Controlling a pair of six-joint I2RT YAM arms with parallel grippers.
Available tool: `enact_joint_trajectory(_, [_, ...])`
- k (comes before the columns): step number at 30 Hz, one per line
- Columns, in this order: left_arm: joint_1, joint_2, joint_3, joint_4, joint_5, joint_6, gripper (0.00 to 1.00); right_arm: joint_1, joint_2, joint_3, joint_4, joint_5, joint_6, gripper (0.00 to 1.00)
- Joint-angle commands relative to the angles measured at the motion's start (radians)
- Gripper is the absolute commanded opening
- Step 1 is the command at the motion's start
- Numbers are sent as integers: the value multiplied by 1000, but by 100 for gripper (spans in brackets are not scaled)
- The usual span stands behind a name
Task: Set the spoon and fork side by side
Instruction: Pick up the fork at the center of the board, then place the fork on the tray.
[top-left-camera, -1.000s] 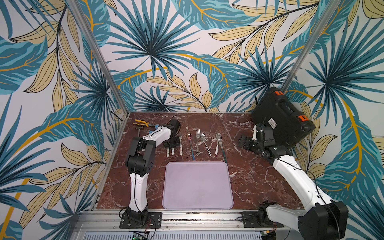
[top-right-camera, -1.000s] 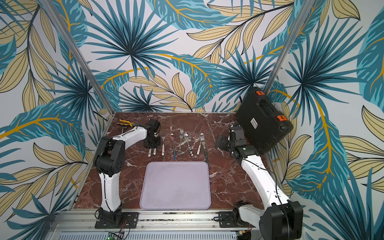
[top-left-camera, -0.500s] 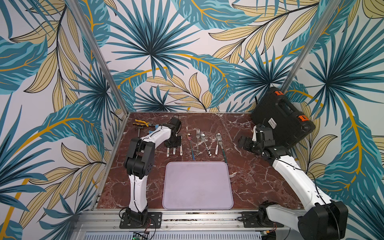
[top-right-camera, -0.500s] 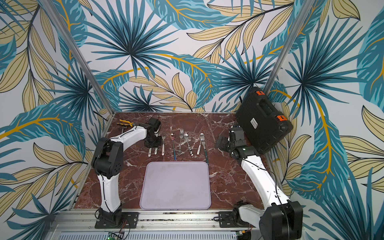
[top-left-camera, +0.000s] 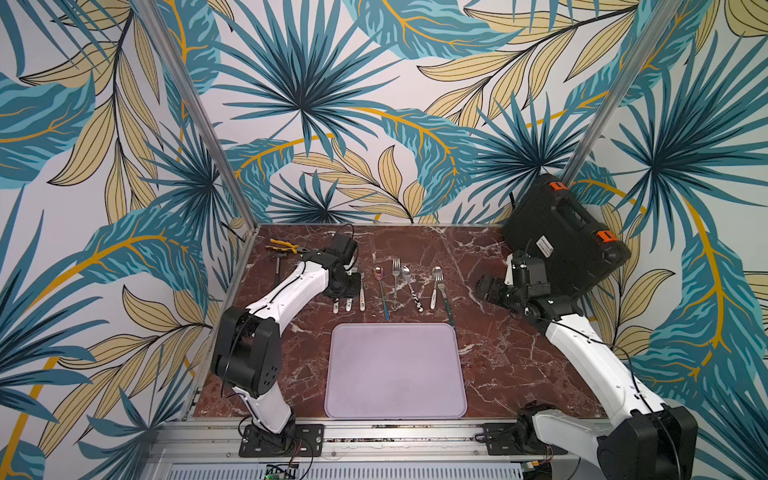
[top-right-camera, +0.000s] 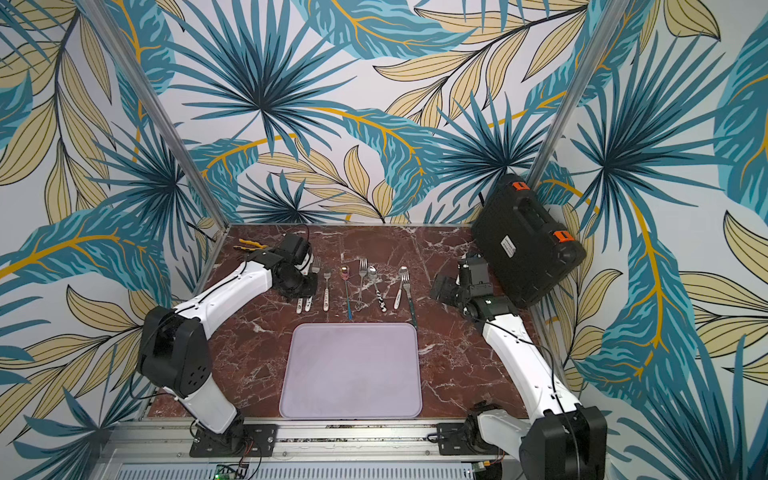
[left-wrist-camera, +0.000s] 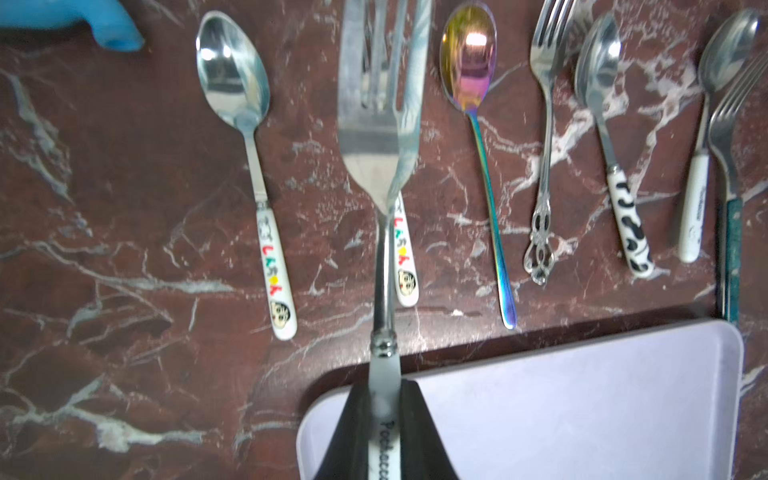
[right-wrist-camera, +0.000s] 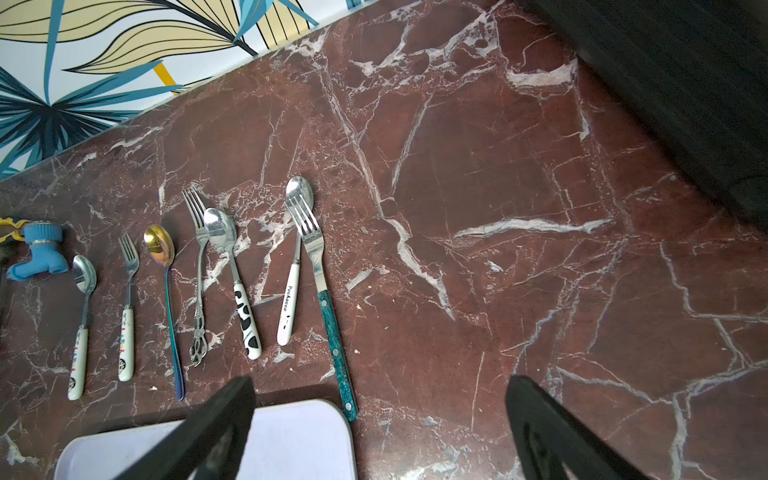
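While my left gripper (left-wrist-camera: 384, 415) is clamped on a white-handled steel fork (left-wrist-camera: 380, 124), my right gripper (right-wrist-camera: 380, 386) hangs with jaws apart near the black plastic case (top-left-camera: 565, 232).

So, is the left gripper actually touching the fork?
Touching. The left wrist view shows the left gripper shut on the fork, with both fingers pressed against its white handle.
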Motion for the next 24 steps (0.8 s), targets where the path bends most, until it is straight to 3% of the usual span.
enact_joint_trajectory(1, [-35,-84,-79,-27,10,-8,0,1,-18,-22,18,-7,14,100])
enact_joint_trajectory(14, [-175,-331,-399,27,-8,-191,0,2,-35,-29,14,-15,27,100])
enact_joint_trajectory(24, [-227,-414,-603,100,1,-280,0,1,-53,-63,61,-30,26,99])
